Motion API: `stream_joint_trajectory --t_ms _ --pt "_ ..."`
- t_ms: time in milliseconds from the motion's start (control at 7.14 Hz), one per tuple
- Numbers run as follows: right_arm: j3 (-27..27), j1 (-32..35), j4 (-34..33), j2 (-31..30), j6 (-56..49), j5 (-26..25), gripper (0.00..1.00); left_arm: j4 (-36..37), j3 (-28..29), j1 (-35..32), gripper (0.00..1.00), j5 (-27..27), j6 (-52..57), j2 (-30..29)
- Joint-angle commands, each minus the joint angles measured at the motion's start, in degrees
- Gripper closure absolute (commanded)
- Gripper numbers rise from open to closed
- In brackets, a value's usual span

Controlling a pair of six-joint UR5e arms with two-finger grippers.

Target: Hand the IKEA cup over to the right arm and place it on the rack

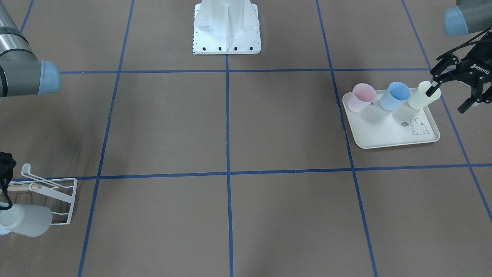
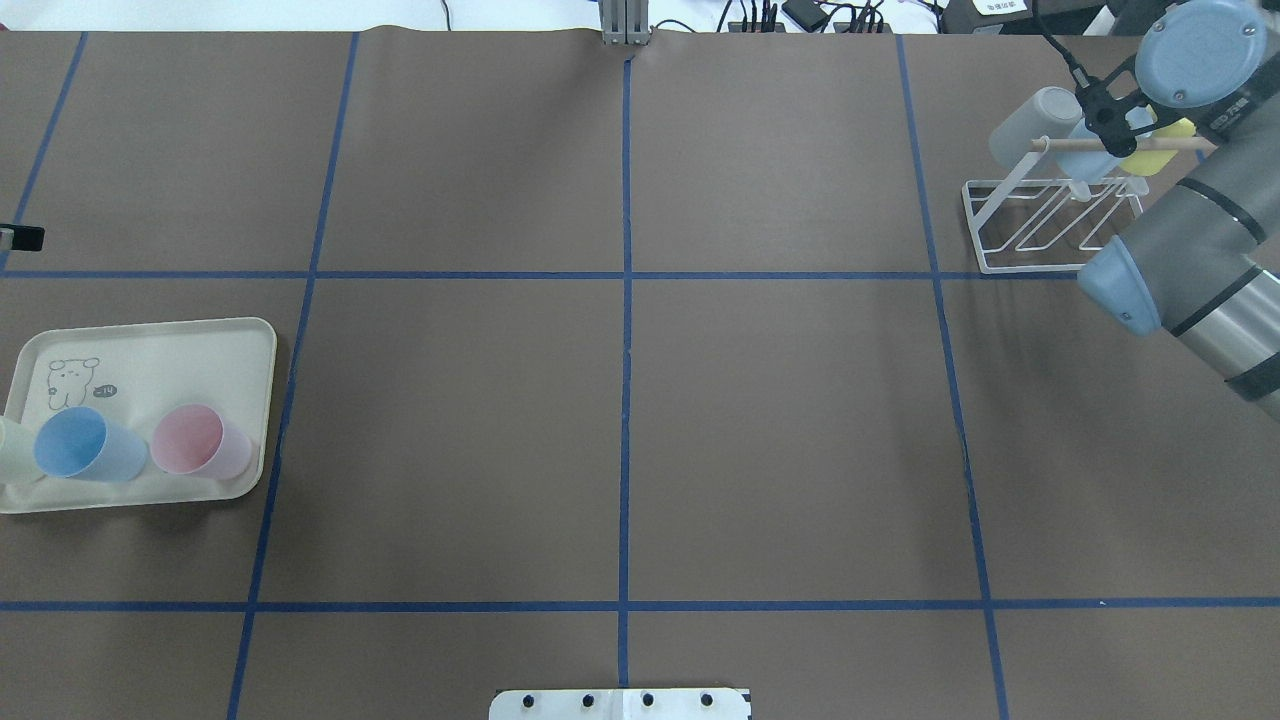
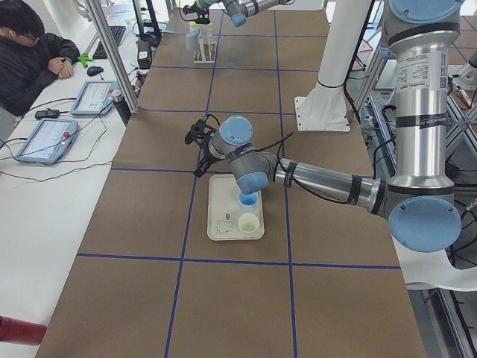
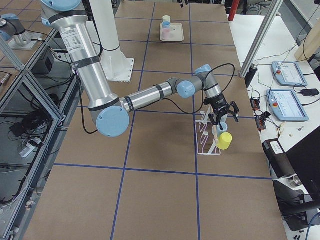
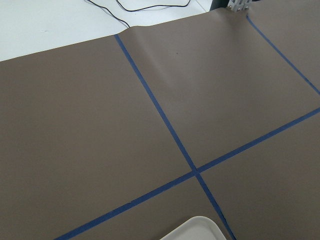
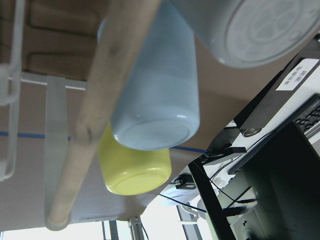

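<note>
The brown table (image 1: pixel 269 127), crossed by blue tape lines (image 1: pixel 227 115), shows in every view. The right arm (image 2: pixel 1190 260) comes in at the right edge of the overhead view and reaches to the upper right corner. The left arm (image 3: pixel 320 179) stretches across the middle of the left side view. A cream rabbit-print tray (image 1: pixel 384 130) lies right of centre in the front view. The white wire rack (image 2: pixel 1040 225) stands in the overhead view's upper right, with its wooden dowel (image 2: pixel 1070 145) running across the top. Three cups stand upright in a row along the tray's upper edge: pink cup (image 1: pixel 361 98), blue cup (image 1: pixel 395 96) and pale cream cup (image 1: pixel 421 98). Three more hang on the rack: a grey cup (image 2: pixel 1030 125) at its left end in the overhead view, then a light blue cup (image 6: pixel 155 95) and a yellow cup (image 6: pixel 135 167), both seen bottom-on beside the dowel in the right wrist view. The left gripper (image 1: pixel 445 102) sits at the right edge of the front view with its jaws spread wide and nothing held. One fingertip (image 1: pixel 432 90) overlaps the pale cream cup's rim there, yet the left side view shows the gripper lifted above the tray, so I cannot tell whether they touch. The right gripper (image 4: pixel 223 121) hangs over the rack above the light blue cup, its fingers splayed apart in the right side view and gripping nothing; whether they touch the cup or the dowel I cannot tell
</note>
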Motion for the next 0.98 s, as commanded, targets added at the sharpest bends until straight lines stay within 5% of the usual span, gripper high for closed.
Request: stream_joint_trajectory --t_ms 0,140,560,840 --pt "5.52 0.46 -0.01 -1.41 12.90 9.52 0.02 0.03 -0.67 -0.11 0.00 2.30 0.16 0.14" --pt "9.20 0.46 -0.18 -2.72 20.63 14.69 0.02 -0.05 -1.54 0.41 0.00 8.06 0.33 1.62" --pt "19.93 0.29 -0.01 -6.42 47.23 28.76 0.01 -3.46 -1.73 3.21 0.00 9.52 0.86 6.00" --pt "21.71 -1.20 0.34 -5.73 66.69 42.54 0.01 -8.12 -1.73 7.78 0.00 13.89 0.95 12.85"
